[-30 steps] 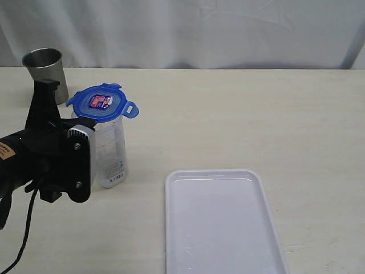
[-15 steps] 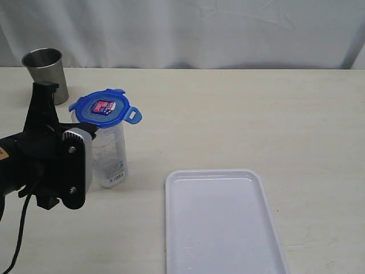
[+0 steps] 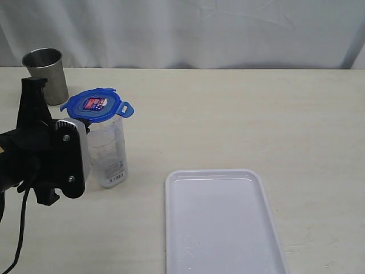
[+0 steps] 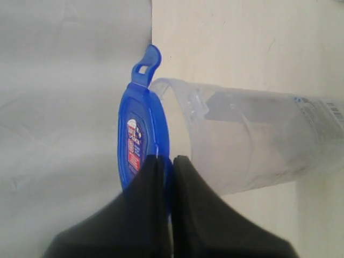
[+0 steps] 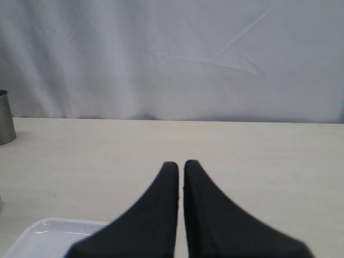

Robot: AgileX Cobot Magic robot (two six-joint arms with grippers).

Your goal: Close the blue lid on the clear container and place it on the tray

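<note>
The blue lid (image 3: 94,104), with a red-and-blue sticker on top, lies nearly level over the mouth of the clear container (image 3: 108,153), which stands upright at the left of the table. My left gripper (image 3: 85,121) is shut on the lid's near edge. In the left wrist view the two black fingers pinch the lid (image 4: 137,141) at the gripper's tips (image 4: 166,159), right beside the container's rim (image 4: 177,102). The white tray (image 3: 222,228) lies at the front centre with nothing on it. My right gripper (image 5: 180,163) is shut and holds nothing, hovering above the table near a tray corner (image 5: 43,231).
A grey steel cup (image 3: 45,69) stands at the back left, behind the container and my left arm; its edge shows in the right wrist view (image 5: 4,119). A white curtain runs behind the table.
My left gripper has carried the lid a little to the left and down, and the lid has levelled out over the container's mouth. The right gripper has not moved.
</note>
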